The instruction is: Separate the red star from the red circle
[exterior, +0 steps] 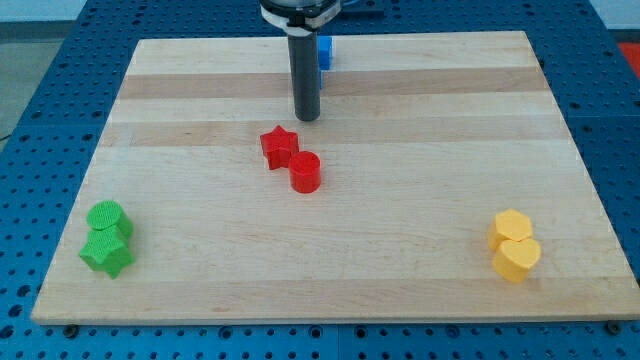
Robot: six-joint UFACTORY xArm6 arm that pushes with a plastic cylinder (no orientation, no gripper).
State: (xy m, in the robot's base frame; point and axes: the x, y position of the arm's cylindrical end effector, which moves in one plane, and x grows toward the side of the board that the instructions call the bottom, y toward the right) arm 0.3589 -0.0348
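Observation:
The red star (pixel 279 147) lies near the middle of the wooden board (pixel 400 200). The red circle (pixel 305 172) touches it on its lower right side. My tip (pixel 307 117) stands just above and slightly right of the red star, a small gap apart from it, and straight above the red circle.
A blue block (pixel 324 51) sits at the top edge, partly hidden behind the rod. A green circle (pixel 106 217) and a green star (pixel 108 251) touch at the lower left. Two yellow blocks (pixel 512 227) (pixel 517 258) touch at the lower right.

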